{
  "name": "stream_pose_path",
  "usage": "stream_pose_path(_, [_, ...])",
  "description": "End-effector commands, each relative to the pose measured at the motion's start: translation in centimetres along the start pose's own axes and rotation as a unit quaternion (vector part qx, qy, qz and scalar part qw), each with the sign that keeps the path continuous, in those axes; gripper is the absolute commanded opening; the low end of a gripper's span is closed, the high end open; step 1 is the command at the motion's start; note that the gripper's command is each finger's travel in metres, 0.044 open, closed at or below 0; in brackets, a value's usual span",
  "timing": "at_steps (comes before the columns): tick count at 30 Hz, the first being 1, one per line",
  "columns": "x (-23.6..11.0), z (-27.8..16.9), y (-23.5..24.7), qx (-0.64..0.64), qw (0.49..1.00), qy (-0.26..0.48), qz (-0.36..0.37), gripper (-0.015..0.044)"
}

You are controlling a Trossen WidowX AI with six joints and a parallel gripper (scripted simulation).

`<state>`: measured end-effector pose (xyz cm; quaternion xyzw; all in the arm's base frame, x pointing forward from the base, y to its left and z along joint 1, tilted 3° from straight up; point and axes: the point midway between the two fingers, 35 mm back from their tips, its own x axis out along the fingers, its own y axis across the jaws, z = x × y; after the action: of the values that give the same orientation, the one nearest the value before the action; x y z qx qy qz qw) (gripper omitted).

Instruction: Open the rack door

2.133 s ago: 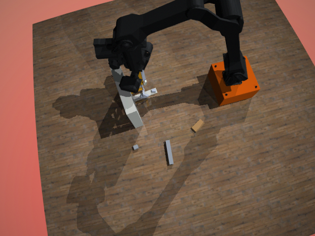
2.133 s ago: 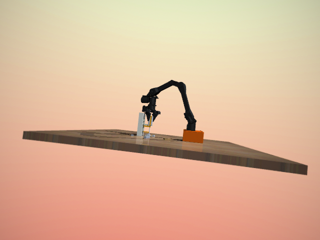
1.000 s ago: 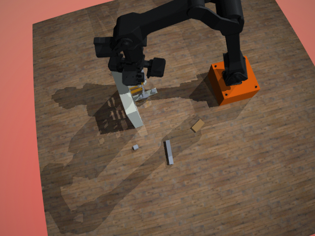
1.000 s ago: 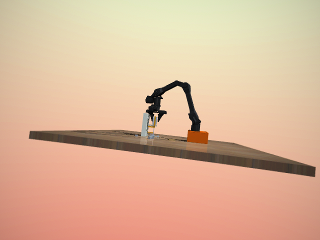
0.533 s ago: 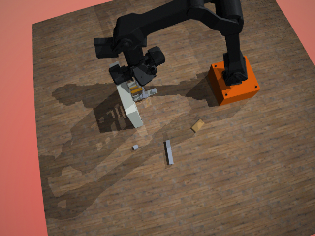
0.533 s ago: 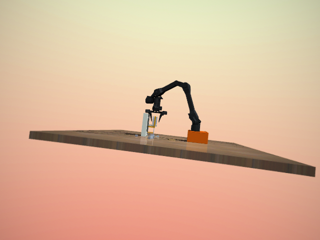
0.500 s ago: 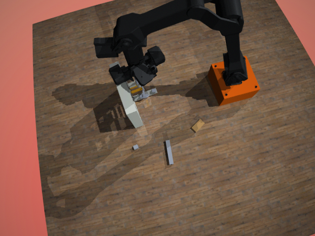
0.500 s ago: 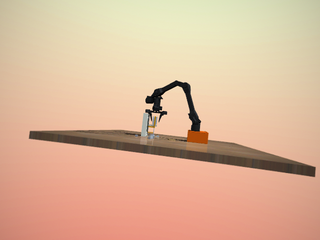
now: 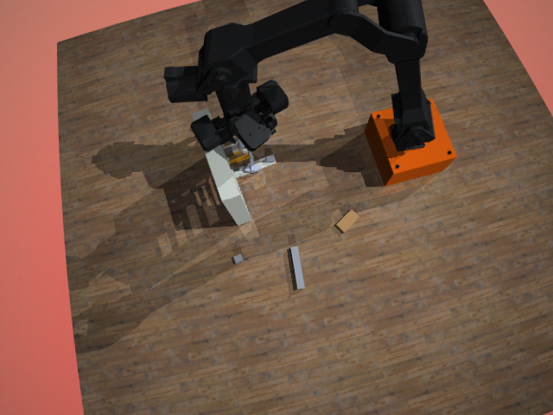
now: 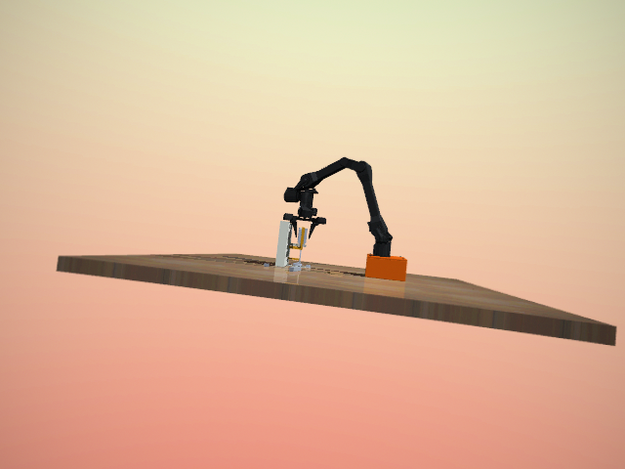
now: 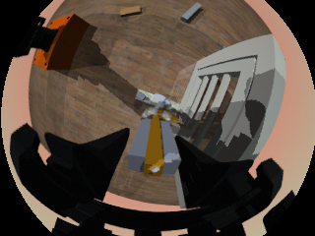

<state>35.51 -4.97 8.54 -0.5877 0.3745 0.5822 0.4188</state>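
The pale rack frame (image 9: pixel 221 171) (image 10: pixel 283 244) (image 11: pixel 277 66) stands upright. The slatted door (image 11: pixel 244 81) looks flush with it, as far as the wrist view shows. The upright handle (image 10: pixel 302 235) (image 11: pixel 140 147), grey with an orange strip, stands out from the door on an orange bracket (image 9: pixel 239 158) (image 10: pixel 294 246). My gripper (image 10: pixel 304 236) (image 11: pixel 153 136) points down and is open around the handle's upper part, one finger on each side. In the wrist view gaps show beside the handle. The right finger is between handle and frame. The arm hides the handle's top in the top view.
Pale low parts (image 9: pixel 253 168) (image 10: pixel 295 269) (image 11: pixel 159 100) lie at the frame's foot, below the handle. A tan block (image 9: pixel 346 221) (image 11: pixel 130 11), a grey bar (image 9: pixel 296 268) (image 11: pixel 191 13) and a small grey cube (image 9: pixel 238 258) lie on the table. The orange base (image 9: pixel 413 165) (image 10: pixel 385 267) carries the arm.
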Motion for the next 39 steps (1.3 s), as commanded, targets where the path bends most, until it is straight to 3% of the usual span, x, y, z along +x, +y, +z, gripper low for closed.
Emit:
stream_pose_path(1, [0.00, 0.14, -0.18, -0.004, 1.000, -0.001, -0.002, 0.0242])
stream_pose_path(33, [0.00, 0.14, -0.18, -0.004, 1.000, -0.001, -0.002, 0.0028])
stream_pose_path(39, [0.00, 0.21, -0.09, 0.011, 1.000, -0.001, -0.002, 0.0023])
